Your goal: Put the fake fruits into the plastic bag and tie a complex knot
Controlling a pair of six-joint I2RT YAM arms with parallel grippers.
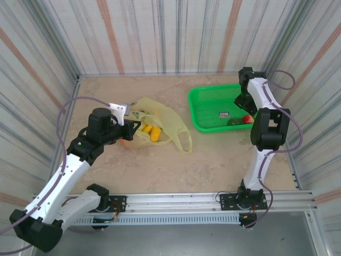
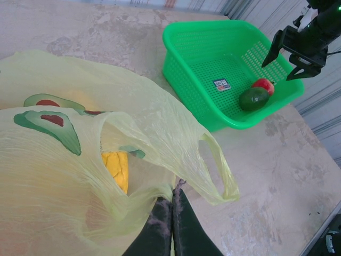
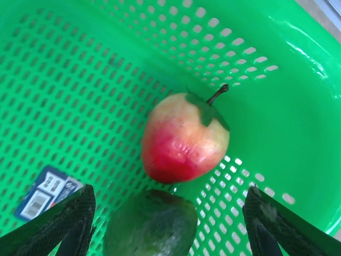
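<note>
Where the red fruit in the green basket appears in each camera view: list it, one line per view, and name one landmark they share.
Top external: red fruit at the green basket's near right corner, right of centre.
Left wrist: upper right, in the basket, just behind the dark green fruit.
Right wrist: centre frame, stem toward upper right.
Shared landmark: the white label on the basket floor.

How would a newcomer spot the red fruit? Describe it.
Find the green basket on the right of the table. Two fruits lie in one corner. The red fruit has a stem and leaf; its neighbour, the green fruit, is dark and plain.
</note>
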